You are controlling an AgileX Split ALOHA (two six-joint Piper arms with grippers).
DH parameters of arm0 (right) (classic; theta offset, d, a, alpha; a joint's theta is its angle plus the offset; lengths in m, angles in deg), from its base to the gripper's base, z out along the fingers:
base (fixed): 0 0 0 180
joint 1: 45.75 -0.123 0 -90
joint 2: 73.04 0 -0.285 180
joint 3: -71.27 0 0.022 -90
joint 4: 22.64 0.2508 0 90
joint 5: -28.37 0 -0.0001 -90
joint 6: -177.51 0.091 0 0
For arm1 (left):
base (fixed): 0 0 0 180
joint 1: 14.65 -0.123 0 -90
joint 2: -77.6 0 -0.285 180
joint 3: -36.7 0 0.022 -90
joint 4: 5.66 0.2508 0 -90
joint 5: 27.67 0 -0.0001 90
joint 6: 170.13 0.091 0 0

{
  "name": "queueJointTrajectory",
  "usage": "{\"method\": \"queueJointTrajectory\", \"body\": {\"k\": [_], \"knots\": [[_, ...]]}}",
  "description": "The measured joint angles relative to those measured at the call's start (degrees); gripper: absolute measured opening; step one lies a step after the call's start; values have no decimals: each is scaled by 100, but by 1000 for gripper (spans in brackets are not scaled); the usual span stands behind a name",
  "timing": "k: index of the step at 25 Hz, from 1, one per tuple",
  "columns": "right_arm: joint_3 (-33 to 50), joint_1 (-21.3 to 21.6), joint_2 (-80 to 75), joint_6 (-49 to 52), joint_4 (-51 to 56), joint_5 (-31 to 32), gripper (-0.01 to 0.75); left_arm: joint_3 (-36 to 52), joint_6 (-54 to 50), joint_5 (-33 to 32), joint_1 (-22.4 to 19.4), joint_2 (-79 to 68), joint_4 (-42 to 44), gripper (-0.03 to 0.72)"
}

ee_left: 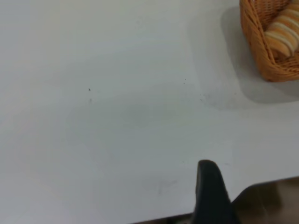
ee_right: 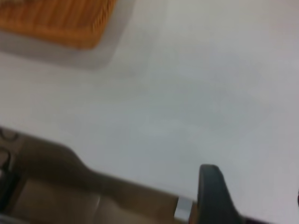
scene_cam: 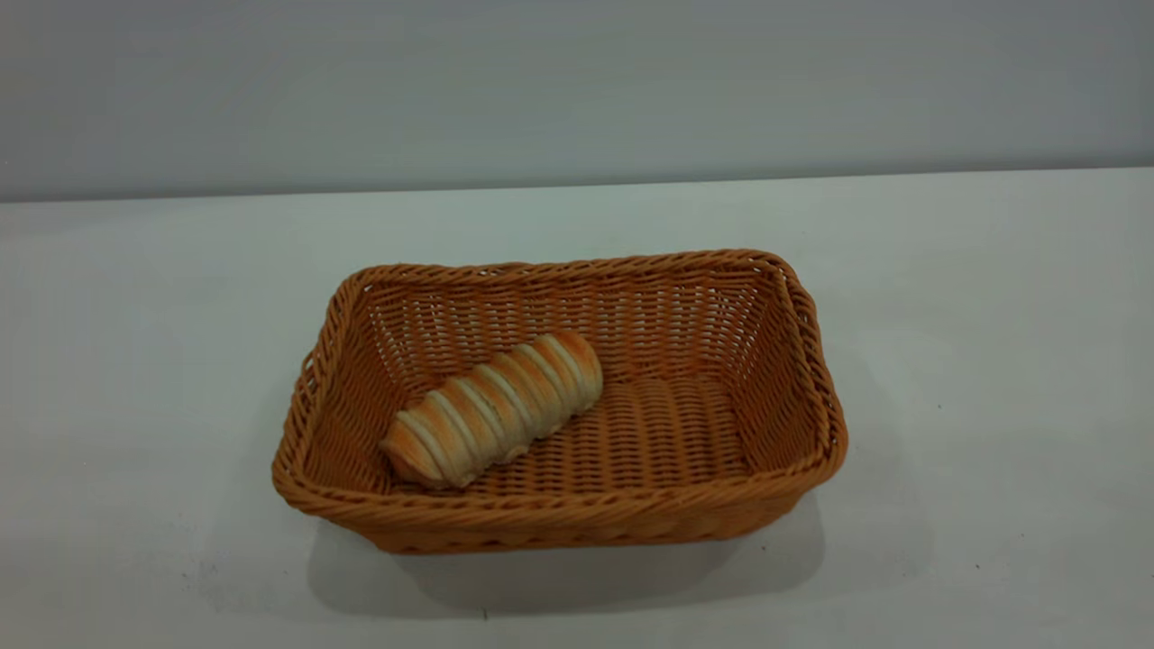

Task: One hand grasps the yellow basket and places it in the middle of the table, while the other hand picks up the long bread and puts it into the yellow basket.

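Note:
The yellow basket point(scene_cam: 559, 521) stands in the middle of the white table point(scene_cam: 974, 306). The long bread point(scene_cam: 494, 410) lies slantwise inside it, on the woven floor towards its left end. No arm shows in the exterior view. In the left wrist view the basket's corner point(ee_left: 261, 56) with the bread point(ee_left: 282, 35) in it is far from my left gripper point(ee_left: 254, 186), which hangs over the table's edge, one black finger point(ee_left: 210, 191) showing with nothing against it. My right gripper point(ee_right: 254, 189) is likewise over the table's edge, open and empty, far from the basket point(ee_right: 60, 23).
The table's front edge shows in both wrist views, with brown floor point(ee_left: 271, 200) beyond it. A grey wall point(scene_cam: 577, 90) rises behind the table. A few tiny dark specks point(ee_left: 89, 89) lie on the tabletop.

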State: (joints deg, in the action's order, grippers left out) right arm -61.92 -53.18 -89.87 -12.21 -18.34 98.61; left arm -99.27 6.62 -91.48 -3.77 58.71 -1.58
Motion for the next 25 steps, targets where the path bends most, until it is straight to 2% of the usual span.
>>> {"method": "queueJointTrajectory", "body": {"k": [6, 25], "knots": [[250, 0, 0, 80, -75, -511, 466, 309, -198, 29, 0, 253, 0, 509], [302, 0, 0, 123, -91, -524, 465, 499, -209, -64, 0, 286, -14, 509]]}}
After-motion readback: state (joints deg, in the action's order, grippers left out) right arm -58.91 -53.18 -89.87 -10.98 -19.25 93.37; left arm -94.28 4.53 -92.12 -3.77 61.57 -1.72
